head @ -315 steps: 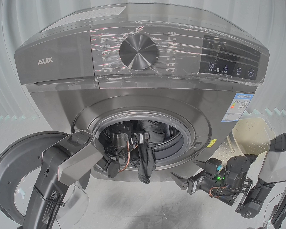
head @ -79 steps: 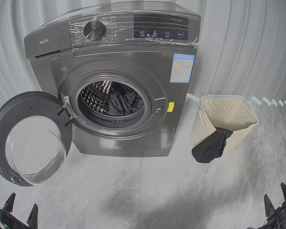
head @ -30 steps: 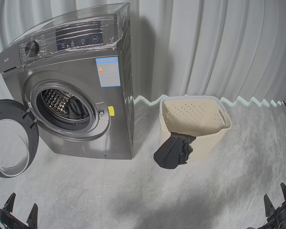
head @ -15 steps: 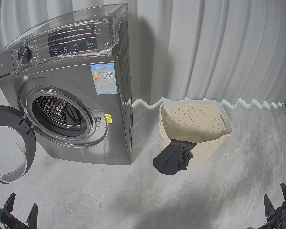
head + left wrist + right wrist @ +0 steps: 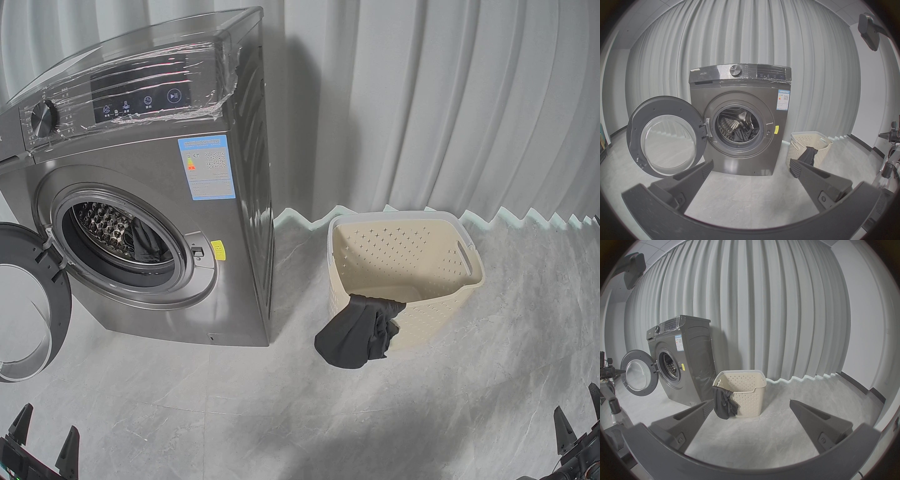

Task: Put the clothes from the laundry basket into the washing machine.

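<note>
Position: dark garment [image 5: 356,334] drapes over the laundry basket [image 5: 400,215] front rim, lower centre of the head frame, long axis hanging downward. Nearer unit: right gripper [image 5: 576,420], lower right corner; left gripper [image 5: 45,432], lower left corner, lies farther. Both are spread wide and empty.

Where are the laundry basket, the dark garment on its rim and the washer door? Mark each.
laundry basket [image 5: 400,250], head view, inner back wall.
dark garment [image 5: 353,334], head view, part hanging outside.
washer door [image 5: 28,245], head view, dark upper frame.
</note>
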Robot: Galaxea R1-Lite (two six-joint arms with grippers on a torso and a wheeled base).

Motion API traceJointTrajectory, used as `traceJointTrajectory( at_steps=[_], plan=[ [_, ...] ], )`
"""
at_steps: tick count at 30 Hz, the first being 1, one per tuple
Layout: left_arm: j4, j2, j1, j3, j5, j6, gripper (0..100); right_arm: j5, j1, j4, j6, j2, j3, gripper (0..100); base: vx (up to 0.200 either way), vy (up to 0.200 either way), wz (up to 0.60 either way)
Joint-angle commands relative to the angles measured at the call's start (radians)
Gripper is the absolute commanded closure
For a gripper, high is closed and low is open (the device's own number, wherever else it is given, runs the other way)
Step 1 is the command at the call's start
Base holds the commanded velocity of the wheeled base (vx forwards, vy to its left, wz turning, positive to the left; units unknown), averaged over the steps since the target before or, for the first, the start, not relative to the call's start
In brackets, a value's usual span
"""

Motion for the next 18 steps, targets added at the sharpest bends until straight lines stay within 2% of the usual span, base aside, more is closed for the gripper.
traceJointTrajectory(
  at_steps=[1,3,12,18],
  plan=[
    [0.002,-0.015,0.000,0.016,0.000,0.000,0,0.000,-0.003,0.000,-0.002,-0.015,0.016,0,0.000,-0.200,0.00],
    [0.002,-0.015,0.000,0.016,0.000,0.000,0,0.000,-0.003,0.000,0.000,-0.015,0.016,0,0.000,-0.200,0.00],
    [0.002,-0.015,0.000,0.016,-0.001,-0.002,0,0.008,-0.003,0.000,0.000,-0.015,0.016,0,0.000,0.000,0.00],
    [0.002,-0.015,-0.001,0.016,0.000,0.000,0,0.011,-0.003,-0.034,-0.003,-0.015,-0.004,0,0.200,0.000,0.00]
  ],
)
